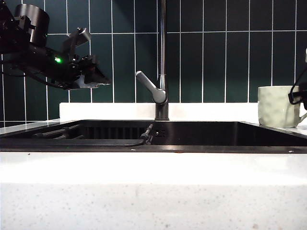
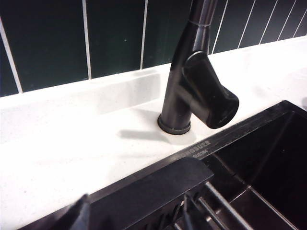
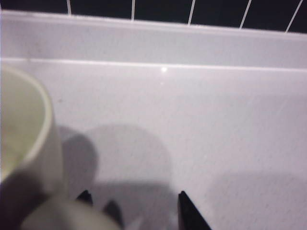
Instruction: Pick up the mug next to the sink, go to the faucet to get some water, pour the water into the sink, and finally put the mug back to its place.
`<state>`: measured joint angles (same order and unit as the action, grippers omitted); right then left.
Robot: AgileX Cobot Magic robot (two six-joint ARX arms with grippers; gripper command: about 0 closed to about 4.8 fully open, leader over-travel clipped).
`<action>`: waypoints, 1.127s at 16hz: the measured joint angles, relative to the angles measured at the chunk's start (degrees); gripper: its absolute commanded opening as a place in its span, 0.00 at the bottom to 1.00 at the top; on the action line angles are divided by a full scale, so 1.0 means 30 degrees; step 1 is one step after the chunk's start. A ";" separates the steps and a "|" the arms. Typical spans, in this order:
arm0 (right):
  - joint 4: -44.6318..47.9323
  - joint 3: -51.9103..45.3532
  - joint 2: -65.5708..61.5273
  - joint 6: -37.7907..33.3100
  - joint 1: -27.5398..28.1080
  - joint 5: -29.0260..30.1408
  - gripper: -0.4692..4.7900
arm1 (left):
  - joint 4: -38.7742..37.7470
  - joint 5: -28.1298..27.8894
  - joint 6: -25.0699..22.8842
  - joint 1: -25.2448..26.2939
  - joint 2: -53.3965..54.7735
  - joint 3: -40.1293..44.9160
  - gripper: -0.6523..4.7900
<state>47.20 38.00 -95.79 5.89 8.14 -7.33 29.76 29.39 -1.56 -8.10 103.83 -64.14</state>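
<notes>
A pale mug [image 1: 276, 106] stands upright on the white counter [image 1: 153, 191] at the right end of the black sink [image 1: 192, 143], its handle turned outward, where a side approach can reach it. The right pincer [image 3: 134, 211] hangs just beside the mug, fingers half open and empty; its wrist view shows two dark fingertips [image 3: 184, 206] over bare counter, with the mug's rim and handle at the edge of the frame, beside the tips rather than between them. In the exterior view only a sliver of that arm shows at the far right, overlapping the mug's outer side. The grasp appears not yet made, and the tips likely need to shift toward the mug before closing. The left pincer [image 1: 93, 76] hovers above the sink's left end, also half open and holding nothing, aimed toward the faucet [image 1: 162, 62], whose grey lever [image 1: 151, 87] slants toward it, apparently placed to work the tap once the mug arrives.
</notes>
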 measured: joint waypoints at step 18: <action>0.0168 0.0219 0.0044 0.0117 0.0168 0.1392 0.09 | -0.0291 0.0838 0.0058 -0.0022 0.0000 0.0000 0.56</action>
<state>47.70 38.65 -95.66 6.24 8.64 -3.16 28.88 31.90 -1.39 -8.16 103.83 -64.14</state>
